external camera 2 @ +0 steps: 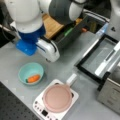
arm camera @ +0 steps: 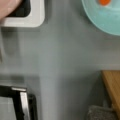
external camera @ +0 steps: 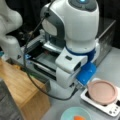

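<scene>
The arm (external camera: pixel 75 37) stands over the grey table (external camera 2: pixel 15 57), and its end effector is not clearly visible in any view: in both front views the white wrist and the blue block (external camera 2: pixel 26 46) hide it, and the wrist view shows no fingers, so whether it is wide or narrow cannot be told. Nothing shows as held.

Nearest below the wrist, in a front view, is a light blue bowl (external camera 2: pixel 31 73) with an orange piece of food, perhaps a carrot (external camera 2: pixel 33 78), lying inside it. The wrist view catches the same bowl (arm camera: pixel 105 17) at its top right corner. Just beside the bowl, toward a front view's bottom, a white cooker (external camera 2: pixel 56 101) carries a pink pan (external camera 2: pixel 57 98) whose pale handle (external camera 2: pixel 71 79) points up and right. In a front view's right sits the open, black-framed glass door of a metal oven (external camera 2: pixel 111 92). A wooden board (external camera: pixel 22 87) lies at a front view's left.

Bowl, pan and oven stand apart, each undisturbed.
</scene>
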Controlling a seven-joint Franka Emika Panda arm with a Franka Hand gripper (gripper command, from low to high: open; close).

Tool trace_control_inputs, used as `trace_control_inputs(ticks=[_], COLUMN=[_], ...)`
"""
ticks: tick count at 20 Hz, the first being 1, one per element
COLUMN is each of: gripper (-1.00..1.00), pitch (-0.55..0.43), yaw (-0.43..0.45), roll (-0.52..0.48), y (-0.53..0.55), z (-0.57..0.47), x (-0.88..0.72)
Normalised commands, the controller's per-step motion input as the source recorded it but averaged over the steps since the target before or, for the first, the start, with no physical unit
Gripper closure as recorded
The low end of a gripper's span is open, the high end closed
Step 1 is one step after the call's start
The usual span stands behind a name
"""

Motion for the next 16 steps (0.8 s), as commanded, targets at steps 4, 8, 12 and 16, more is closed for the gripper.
trace_control_inputs(ticks=[4, 8, 12, 16], gripper=[-1.0, -1.0, -1.0, -1.0], pitch=[-0.262, -0.312, -0.3, -0.3], yaw=[-0.148, -0.178, -0.199, -0.185], roll=[0.074, 0.077, 0.035, -0.035], y=[0.16, 0.18, 0.18, 0.15], z=[-0.23, -0.19, -0.1, -0.1], x=[-0.63, -0.68, -0.62, -0.41])
